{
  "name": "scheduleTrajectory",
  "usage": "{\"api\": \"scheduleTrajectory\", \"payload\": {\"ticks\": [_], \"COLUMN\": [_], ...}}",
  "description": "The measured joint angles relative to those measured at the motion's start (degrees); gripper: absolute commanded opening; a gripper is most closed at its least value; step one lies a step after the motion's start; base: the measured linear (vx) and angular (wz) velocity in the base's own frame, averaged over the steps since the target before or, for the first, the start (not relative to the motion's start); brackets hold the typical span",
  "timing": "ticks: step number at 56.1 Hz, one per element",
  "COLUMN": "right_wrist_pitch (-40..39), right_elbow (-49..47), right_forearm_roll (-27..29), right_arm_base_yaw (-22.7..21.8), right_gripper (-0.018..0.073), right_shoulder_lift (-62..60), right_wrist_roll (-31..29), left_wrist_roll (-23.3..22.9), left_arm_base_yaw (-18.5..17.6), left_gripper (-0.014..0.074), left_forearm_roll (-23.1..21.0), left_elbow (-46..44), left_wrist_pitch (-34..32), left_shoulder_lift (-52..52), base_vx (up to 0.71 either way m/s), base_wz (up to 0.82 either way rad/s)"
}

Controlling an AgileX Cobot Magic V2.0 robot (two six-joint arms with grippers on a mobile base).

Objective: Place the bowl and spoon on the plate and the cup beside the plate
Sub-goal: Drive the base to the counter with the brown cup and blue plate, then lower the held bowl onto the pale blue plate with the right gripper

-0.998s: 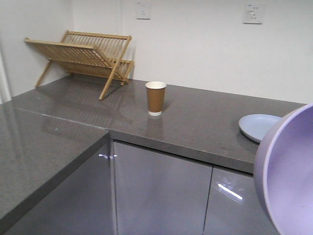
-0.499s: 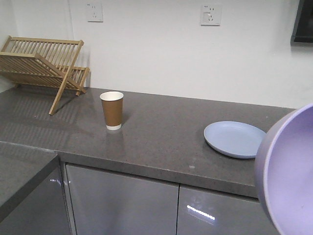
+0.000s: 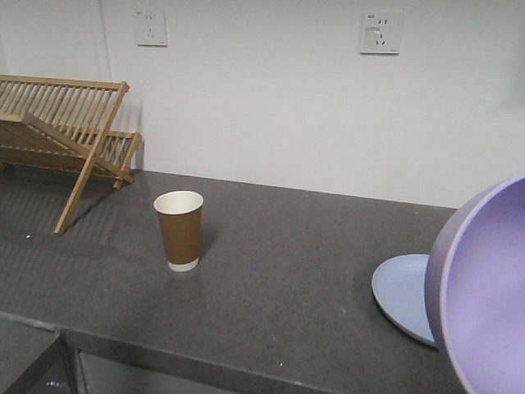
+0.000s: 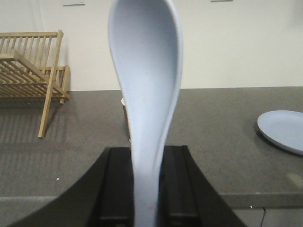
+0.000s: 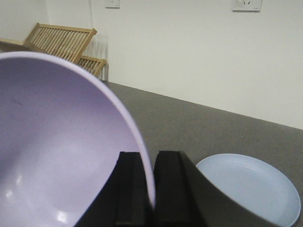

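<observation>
My left gripper [image 4: 147, 156] is shut on the handle of the white spoon [image 4: 147, 85], which stands upright before the camera and hides most of the brown paper cup [image 3: 180, 230] behind it. The cup stands upright on the grey counter. My right gripper [image 5: 150, 163] is shut on the rim of the lavender bowl [image 5: 57, 151], held tilted in the air; the bowl [image 3: 484, 287] fills the right edge of the front view. The pale blue plate [image 5: 251, 189] lies flat on the counter, partly behind the bowl. It is also in the front view [image 3: 398, 295] and the left wrist view [image 4: 284, 130].
A wooden dish rack [image 3: 57, 135] stands at the counter's back left against the white wall. Two wall sockets [image 3: 381, 33] sit above the counter. The counter's front edge [image 3: 205, 361] runs along the bottom, with a lower surface at the left corner.
The view has moved closer to the counter and shifted right. The cup looks nearer and the plate now sits at the right edge, partly behind the held bowl.
</observation>
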Motion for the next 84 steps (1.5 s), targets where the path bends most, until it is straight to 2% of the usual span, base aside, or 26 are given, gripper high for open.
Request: {"api": "scheduleTrajectory", "payload": {"ticks": [44,84], "right_wrist_pitch": [0.0,0.0], "right_elbow": [0.0,0.0], "right_forearm_roll": [0.0,0.0], "right_arm_base_yaw": [0.0,0.0], "right_gripper": [-0.0009,-0.0009], "right_shoulder_lift": [0.0,0.0], "right_wrist_roll": [0.0,0.0], "left_wrist_roll": [0.0,0.0], "left_arm_base_yaw": [0.0,0.0], "left_gripper": [-0.0006,-0.0006], "left_forearm_roll": [0.0,0.0], "left_elbow": [0.0,0.1], "left_wrist_pitch": [0.0,0.0], "left_shoulder_lift": [0.0,0.0], "base_vx": [0.32,0.05], "base_wz": [-0.3,-0.07]}}
